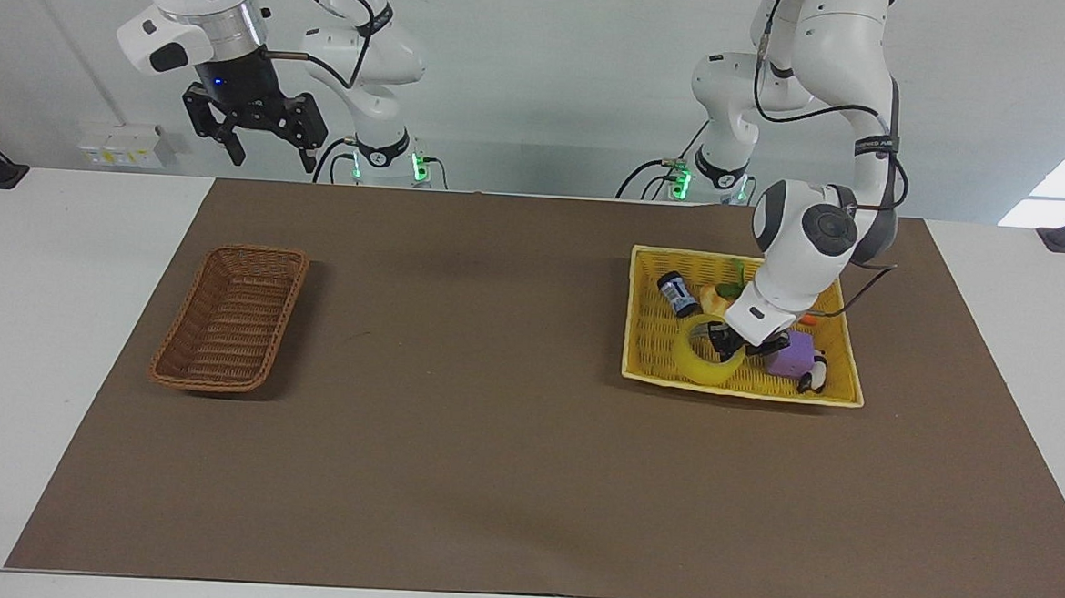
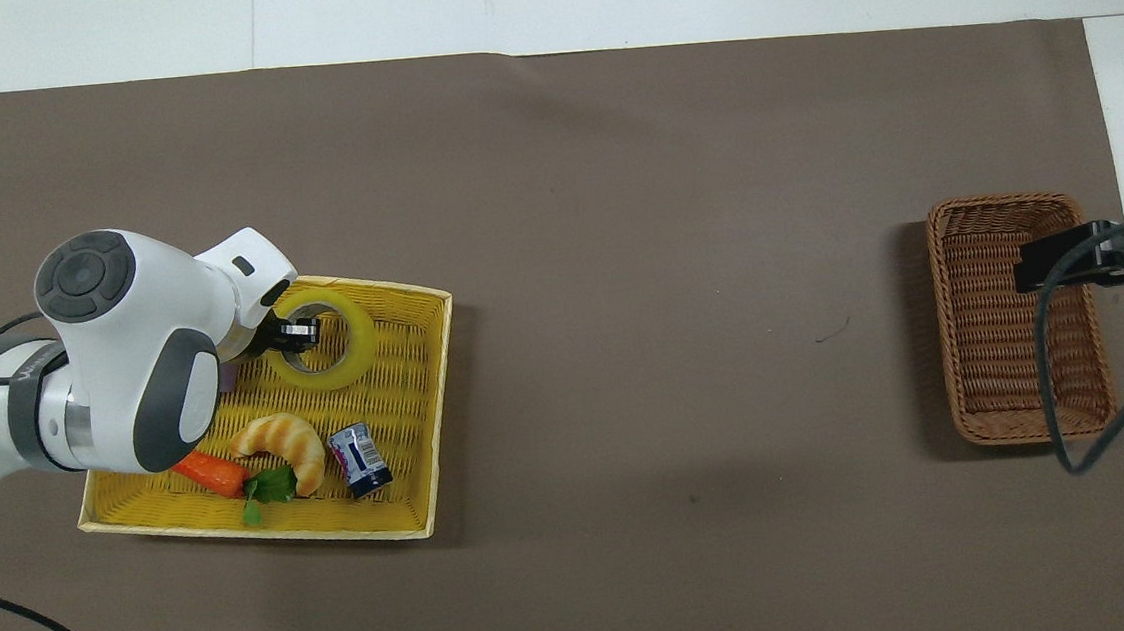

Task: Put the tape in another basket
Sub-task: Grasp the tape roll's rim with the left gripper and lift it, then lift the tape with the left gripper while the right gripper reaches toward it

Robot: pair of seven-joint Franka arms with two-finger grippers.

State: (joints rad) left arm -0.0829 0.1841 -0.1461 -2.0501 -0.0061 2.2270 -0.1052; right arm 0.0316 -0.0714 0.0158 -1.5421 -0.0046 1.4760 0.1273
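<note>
My left gripper [image 1: 736,342] pinches the tape [image 1: 700,361] in the yellow basket [image 1: 647,341].
My wrist hides the purple block [image 1: 799,352] from overhead (right gripper [image 1: 268,151] waits, spread wide, over the brown basket).

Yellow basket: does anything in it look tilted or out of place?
Yes: the tape looks tilted, its gripped side raised. The left gripper has one finger inside its hole, pinching the wall. The yellow basket itself sits skewed on the mat.
</note>
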